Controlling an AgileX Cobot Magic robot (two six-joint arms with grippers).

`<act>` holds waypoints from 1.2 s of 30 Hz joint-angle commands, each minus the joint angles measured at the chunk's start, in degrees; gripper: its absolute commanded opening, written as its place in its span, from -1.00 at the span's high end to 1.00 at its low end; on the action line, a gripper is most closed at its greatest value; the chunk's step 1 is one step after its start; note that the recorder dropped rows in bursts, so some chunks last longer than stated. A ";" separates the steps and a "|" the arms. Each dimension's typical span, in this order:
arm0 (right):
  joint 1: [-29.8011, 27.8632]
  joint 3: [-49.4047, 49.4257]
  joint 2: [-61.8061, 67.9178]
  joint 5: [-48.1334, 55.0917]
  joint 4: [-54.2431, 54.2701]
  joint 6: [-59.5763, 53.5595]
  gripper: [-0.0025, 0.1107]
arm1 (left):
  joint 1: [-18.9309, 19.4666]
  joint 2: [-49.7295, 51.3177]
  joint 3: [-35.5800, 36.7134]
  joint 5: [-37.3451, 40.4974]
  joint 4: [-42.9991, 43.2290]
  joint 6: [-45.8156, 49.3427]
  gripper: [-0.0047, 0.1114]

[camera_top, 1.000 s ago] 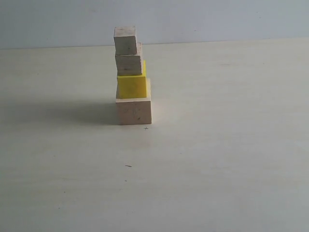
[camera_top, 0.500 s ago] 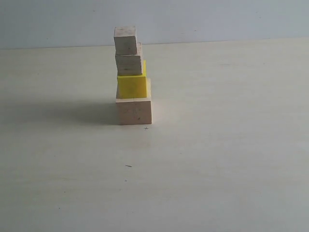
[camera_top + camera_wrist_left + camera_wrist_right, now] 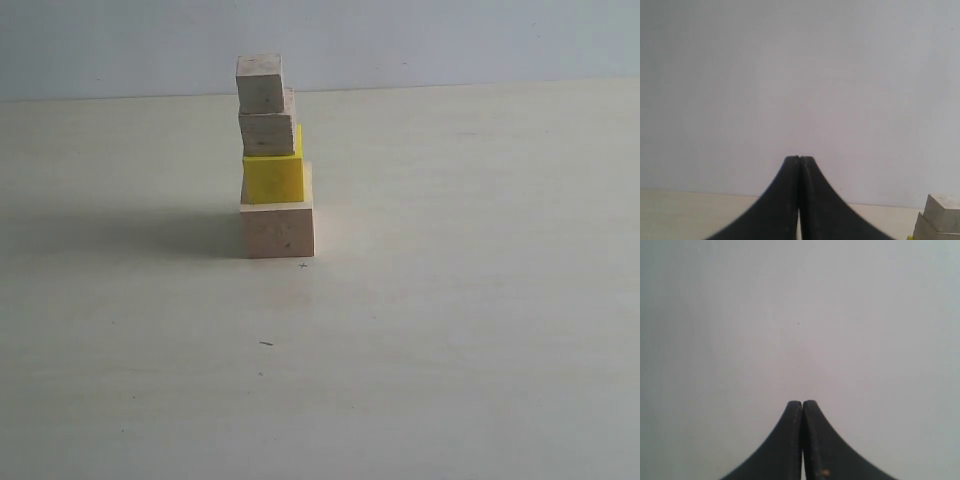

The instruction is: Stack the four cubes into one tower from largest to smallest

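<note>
Nothing has moved since the earlier frames. The tower (image 3: 268, 150) stands upper left of centre on the pale table (image 3: 450, 350): large pale wood cube (image 3: 277, 229), bright yellow cube (image 3: 272, 180), light-brown wood cube (image 3: 267, 133), small pinkish wood cube (image 3: 259, 83). Its long axis is vertical and upright. The upper cubes sit left of centre, so a bump could topple them. The left gripper (image 3: 799, 159) and right gripper (image 3: 802, 403) are pinched closed and empty.

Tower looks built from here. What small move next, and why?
Probably just hold the left claw and right claw, both shut and empty, clear: the large pale wooden cube carries the bright yellow cube, the light-brown wooden cube and the small pinkish wooden cube, in order.
</note>
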 commanded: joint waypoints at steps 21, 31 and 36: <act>-0.14 0.36 -0.27 0.11 -0.27 -0.04 0.96 | 12.65 -13.29 0.36 22.61 63.04 -47.83 0.92; -0.14 0.36 -0.27 0.11 -0.27 -0.04 0.96 | 9.02 -15.93 6.66 25.35 81.09 -64.41 0.92; -0.14 0.36 -0.27 0.11 -0.27 -0.04 0.96 | 8.09 -15.93 12.41 19.99 83.18 -72.53 0.92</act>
